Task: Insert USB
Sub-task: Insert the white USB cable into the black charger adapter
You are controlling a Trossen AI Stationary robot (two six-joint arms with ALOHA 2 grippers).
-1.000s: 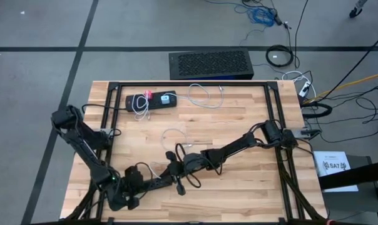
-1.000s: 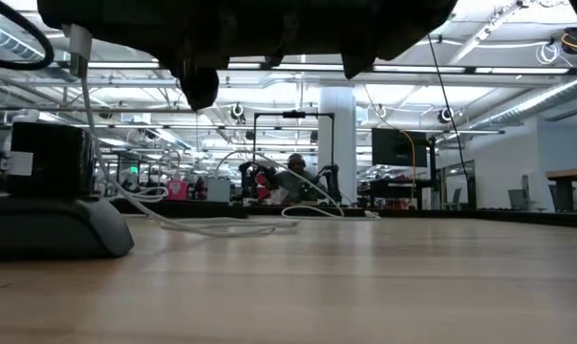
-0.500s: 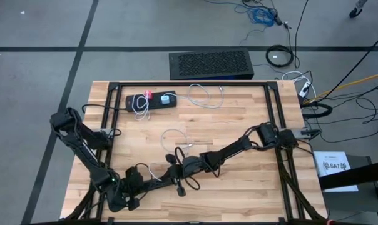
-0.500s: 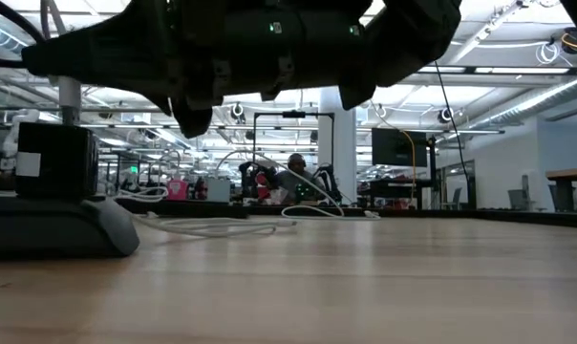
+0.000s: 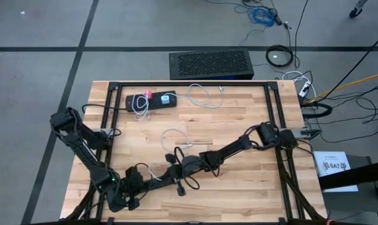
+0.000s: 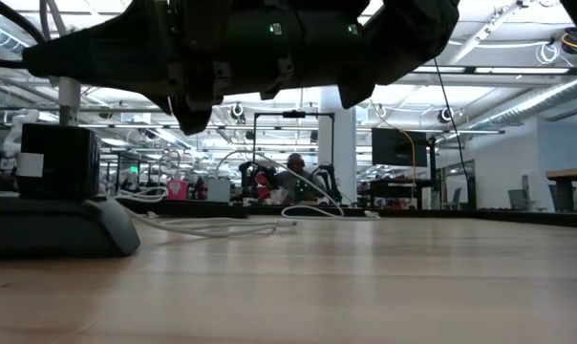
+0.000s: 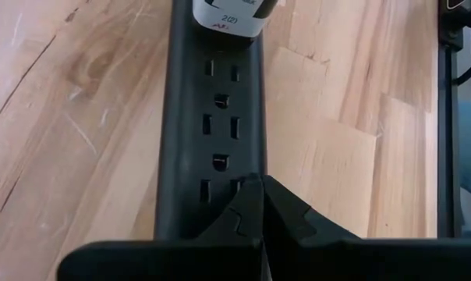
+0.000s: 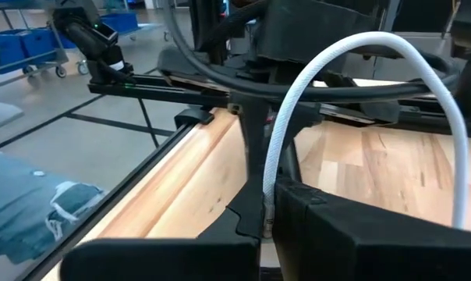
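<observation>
A black power strip [image 7: 212, 125] lies on the wooden table near its front edge, with a black charger block [image 6: 48, 162] plugged in at its far end. My left gripper [image 7: 260, 183] is shut at the strip's near end [image 5: 156, 182]. My right gripper [image 5: 178, 165] reaches in level from the table's right, shut on a white USB cable [image 8: 360, 47]. In the low view the cable's pale plug [image 6: 69, 100] stands upright on top of the charger block. Whether the plug is inside a socket, I cannot tell. My left gripper presses its shut fingertips down on the strip's top face [image 7: 220, 187], beside the nearest outlet, slanting down from the near left. The strip lies flat on the table. My right gripper pinches the white cable between its two fingers where the cable leaves them [image 8: 271, 191]. The fingers lie nearly level, coming from the table's right. The cable arches up slack and back over the gripper; the fingers hide the plug itself.
A second black strip with a red tag [image 5: 151, 100] and loose white cables [image 5: 204, 95] lie at the table's far side. Another white cable [image 5: 173, 134] curls mid-table. A black frame rail [image 8: 150, 90] runs round the table's edges.
My right gripper has come down a little with the cable. In the low view its dark bulk has sunk, and the pale plug now stands upright on the charger block where a loose run of cable hung before.
</observation>
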